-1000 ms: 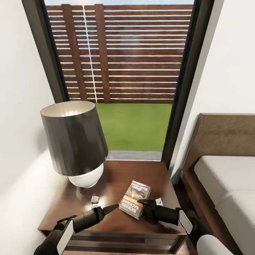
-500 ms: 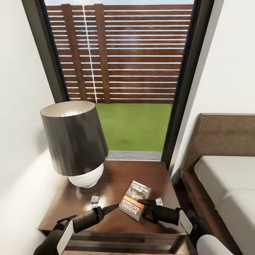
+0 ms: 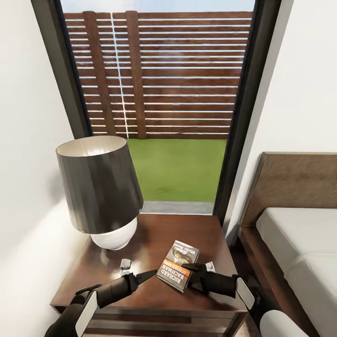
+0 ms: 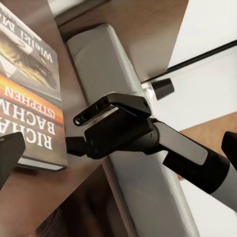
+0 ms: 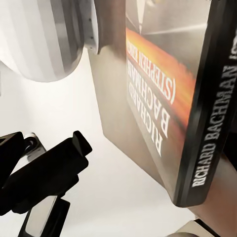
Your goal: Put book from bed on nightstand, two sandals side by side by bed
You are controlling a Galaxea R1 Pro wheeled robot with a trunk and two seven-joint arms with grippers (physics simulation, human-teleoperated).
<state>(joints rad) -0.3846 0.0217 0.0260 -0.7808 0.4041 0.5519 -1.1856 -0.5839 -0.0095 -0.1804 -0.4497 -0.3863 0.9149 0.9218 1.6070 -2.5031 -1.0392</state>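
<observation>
Book (image 3: 178, 265) on nightstand (image 3: 140, 290) (seemingly flat)

Head view overlooks the nightstand (image 3: 140, 281); both close wrist views share the book (image 4: 29, 94).

White walls (image 3: 28, 117) on both sides, with a tall dark-framed window (image 3: 248, 117) in between. Outside there's a green lawn (image 3: 178, 166) and a slatted brown fence (image 3: 164, 75), plus a sliver of pale sky up top. A table lamp (image 3: 100, 187) with a dark grey shade and round white base sits in the corner, and daylight leaves a soft bright patch on the wall beside it.
</observation>
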